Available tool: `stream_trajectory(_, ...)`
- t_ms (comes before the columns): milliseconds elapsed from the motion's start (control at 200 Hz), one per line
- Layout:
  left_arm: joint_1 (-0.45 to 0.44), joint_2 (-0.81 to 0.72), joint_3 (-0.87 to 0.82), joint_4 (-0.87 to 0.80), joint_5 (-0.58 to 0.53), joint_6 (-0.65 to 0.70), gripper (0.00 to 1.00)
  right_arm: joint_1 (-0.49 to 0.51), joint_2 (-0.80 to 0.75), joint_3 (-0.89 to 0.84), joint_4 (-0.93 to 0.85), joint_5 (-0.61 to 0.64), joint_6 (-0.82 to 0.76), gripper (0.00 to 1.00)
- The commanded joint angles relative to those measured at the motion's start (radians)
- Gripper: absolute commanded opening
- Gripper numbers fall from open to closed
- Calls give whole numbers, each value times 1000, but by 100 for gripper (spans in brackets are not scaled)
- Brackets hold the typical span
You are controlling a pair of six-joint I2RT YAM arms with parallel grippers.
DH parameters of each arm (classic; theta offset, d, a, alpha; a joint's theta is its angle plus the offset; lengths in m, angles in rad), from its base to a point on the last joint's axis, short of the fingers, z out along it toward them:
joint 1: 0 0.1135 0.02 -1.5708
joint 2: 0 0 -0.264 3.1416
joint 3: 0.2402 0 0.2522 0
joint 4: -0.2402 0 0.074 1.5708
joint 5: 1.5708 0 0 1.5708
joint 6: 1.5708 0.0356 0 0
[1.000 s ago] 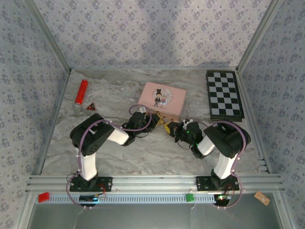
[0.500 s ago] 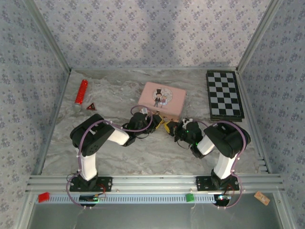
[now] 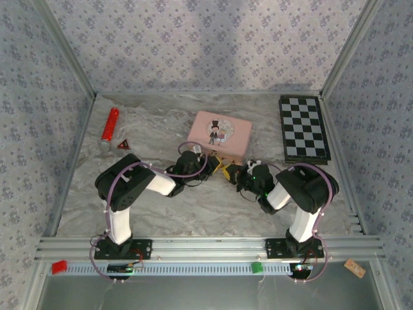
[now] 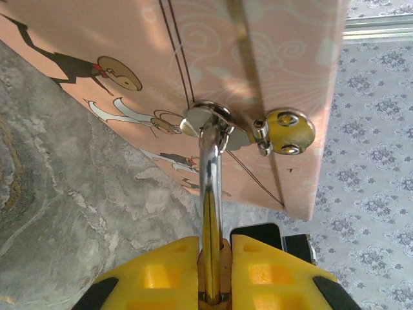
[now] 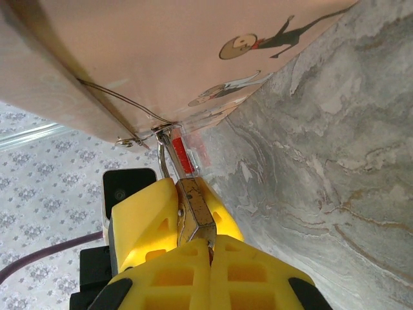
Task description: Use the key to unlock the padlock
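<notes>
The left end effector [image 4: 214, 245] pinches the padlock [image 5: 193, 216], its shackle hooked at the box [image 4: 271, 51]. The right end effector [image 5: 210, 253], pressed together with the key hidden, sits in line just beyond the padlock's base.

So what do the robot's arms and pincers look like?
Both arms, the left arm and right arm, are chunky black-and-white tubes with looping purple cables. The left pincer and right pincer have bright yellow fingers with square dimples.

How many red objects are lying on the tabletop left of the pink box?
2: a red tube near the left wall, and a small red triangle just beside its near end. Others may be hidden.
</notes>
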Motion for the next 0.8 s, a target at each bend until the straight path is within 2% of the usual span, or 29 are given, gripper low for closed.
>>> stream_trajectory(0,-14,-30,28,20,33,20,1,-29,21,24,43,0,-33,0)
stream_trajectory(430,-58,-31,54,21,35,-3,0,-16,31,72,49,3,-75,0)
stream_trajectory(795,-79,-75,42,-14,13,26,0,-67,9,82,55,-30,-100,0)
